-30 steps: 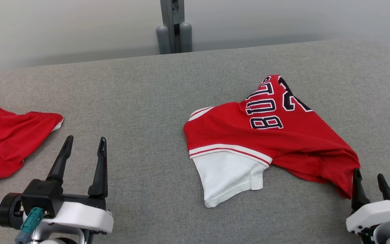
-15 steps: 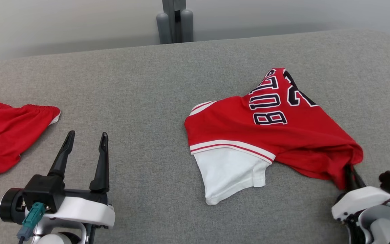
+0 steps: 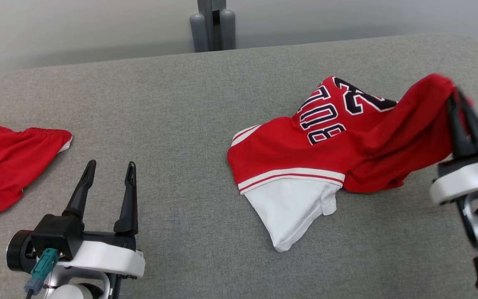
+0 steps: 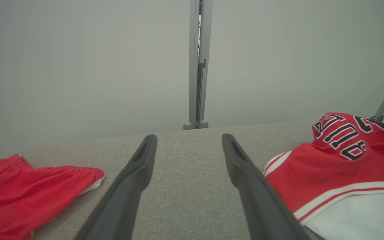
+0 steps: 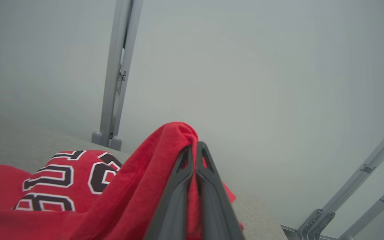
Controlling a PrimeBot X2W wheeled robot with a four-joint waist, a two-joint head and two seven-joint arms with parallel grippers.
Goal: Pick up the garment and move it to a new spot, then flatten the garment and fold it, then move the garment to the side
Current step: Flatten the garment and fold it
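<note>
Grey table (image 3: 172, 104), one jersey (image 3: 297, 153) pinched by right hand (image 3: 457, 96), one red shorts (image 3: 6, 166), left hand (image 3: 111, 165) spread

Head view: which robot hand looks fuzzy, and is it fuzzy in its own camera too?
Head view: the right gripper and the red jersey edge it pinches look smeared; the left gripper is sharp. Right wrist view: the same fingers look crisp, the wall behind soft and hazy.

Right claw (image 5: 194, 150) clamped on red garment (image 5: 138, 186) fold; black-and-white lettering left; grey post (image 5: 113, 73) behind.
</note>
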